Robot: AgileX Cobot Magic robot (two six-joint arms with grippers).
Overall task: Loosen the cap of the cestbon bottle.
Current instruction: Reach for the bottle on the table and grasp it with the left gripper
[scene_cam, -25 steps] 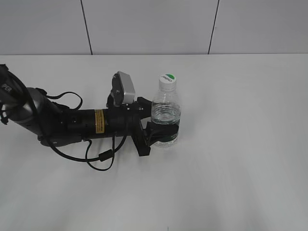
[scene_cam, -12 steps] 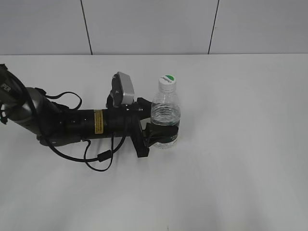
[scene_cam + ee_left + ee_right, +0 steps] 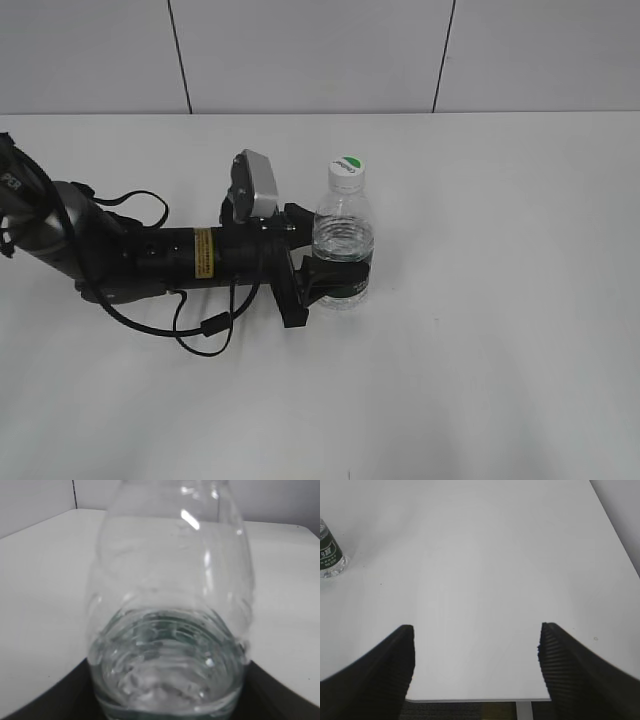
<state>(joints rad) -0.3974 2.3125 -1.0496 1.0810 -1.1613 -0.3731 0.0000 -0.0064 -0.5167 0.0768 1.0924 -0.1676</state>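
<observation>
a small clear cestbon bottle (image 3: 343, 245) stands upright near the middle of a white counter (image 3: 500, 300), its white cap (image 3: 347, 168) with the green leaf mark seated on the neck. the left arm (image 3: 150, 258) lies low across the counter from the left edge, cables looping beside it, a grey camera housing (image 3: 255, 185) on its wrist. the left claw (image 3: 335, 280) is clamped around the lower part of the bottle, at the dark green label band, one black finger (image 3: 298, 222) on the far side and one on the near side.

from the left wrist, the bottle (image 3: 170, 615) fills the view at close range, its ribbed clear body blurred, with water showing in its lower part and the dark insides of the claw at the bottom corners.

from the right wrist, the right claw (image 3: 475, 665) hangs above the bare counter (image 3: 480, 555) with its two ribbed black fingers (image 3: 375, 675) spread wide apart and nothing between them. the bottle's base and green label (image 3: 330, 555) show only at the far left edge of that view, well apart from this claw. the right arm does not appear in the exterior view.
</observation>
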